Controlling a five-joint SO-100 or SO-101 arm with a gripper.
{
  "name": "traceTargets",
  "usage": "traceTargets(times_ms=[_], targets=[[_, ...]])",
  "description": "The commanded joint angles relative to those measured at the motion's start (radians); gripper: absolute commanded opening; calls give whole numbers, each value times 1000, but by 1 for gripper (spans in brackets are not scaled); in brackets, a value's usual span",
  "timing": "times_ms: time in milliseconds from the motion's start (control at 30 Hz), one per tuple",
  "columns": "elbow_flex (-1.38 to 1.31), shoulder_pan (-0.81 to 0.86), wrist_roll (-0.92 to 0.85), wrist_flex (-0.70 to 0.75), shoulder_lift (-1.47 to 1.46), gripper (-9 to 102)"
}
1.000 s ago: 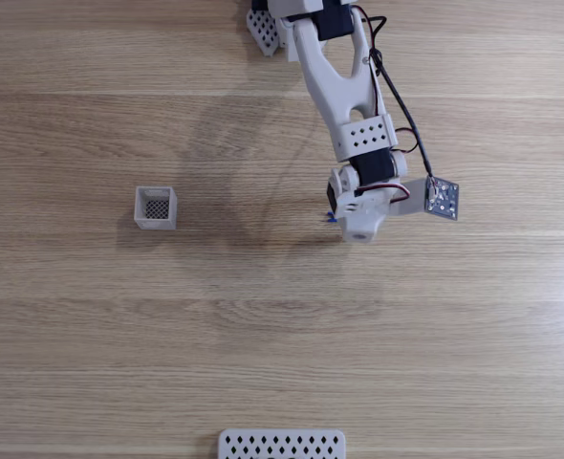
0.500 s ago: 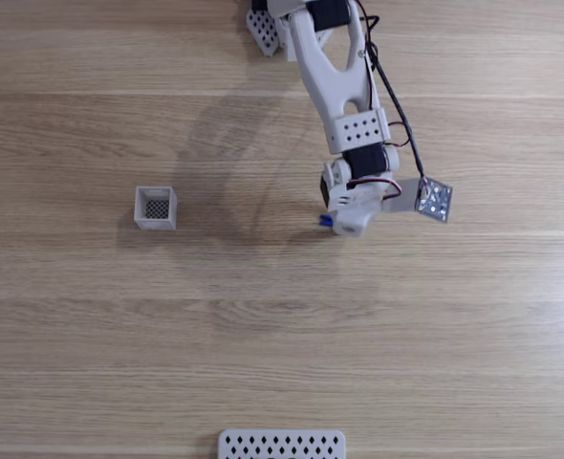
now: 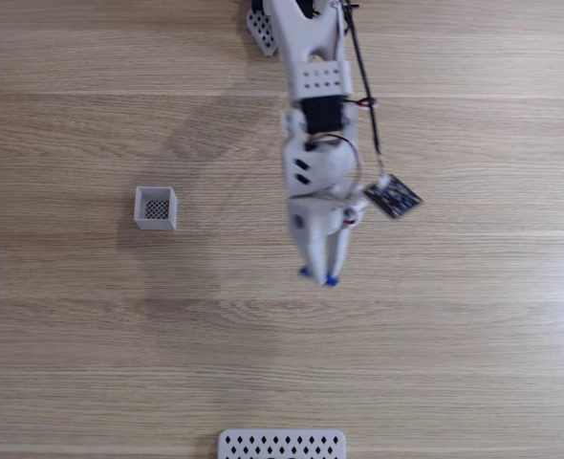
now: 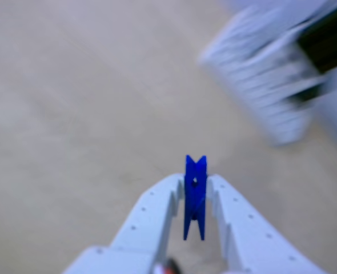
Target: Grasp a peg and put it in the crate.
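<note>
One blue peg sits clamped mid-length in the end effector; light, stiff and probably slick plastic, it likely suits this central hold toward the crate.

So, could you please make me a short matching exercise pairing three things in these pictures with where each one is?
Things:
1. peg
2. crate
3. perforated panel

Places:
A. bottom edge of the fixed view
B. between the fingers of the gripper
C. on the table, left of the arm in the fixed view

Pairs: 1-B, 2-C, 3-A
</note>
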Motion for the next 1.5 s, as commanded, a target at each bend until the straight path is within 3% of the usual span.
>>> traceTargets(times_ms=[0,167,400,800,1033,1300,1467], targets=[[29,130,-78,-291,135,-1],[60,281,-58,-411,132,-1],[49,249,14,-425,206,-1],[29,310,535,-314,232,-1],[15,350,391,-124,230,-1],[87,485,634,-172,225,-1],[144,560,681,-273,285,-1]])
